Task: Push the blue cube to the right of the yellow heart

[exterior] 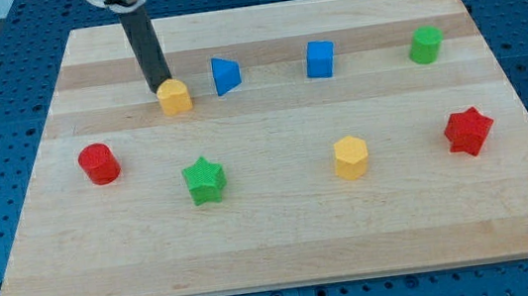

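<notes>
The blue cube sits near the view's top, right of centre. The yellow heart lies at the upper left. A blue triangular block stands between them, just right of the heart. My tip is at the heart's upper left edge, touching or nearly touching it, far to the left of the blue cube.
On the wooden board: a green cylinder at the upper right, a red star at the right, a yellow hexagonal block lower centre, a green star and a red cylinder at the left.
</notes>
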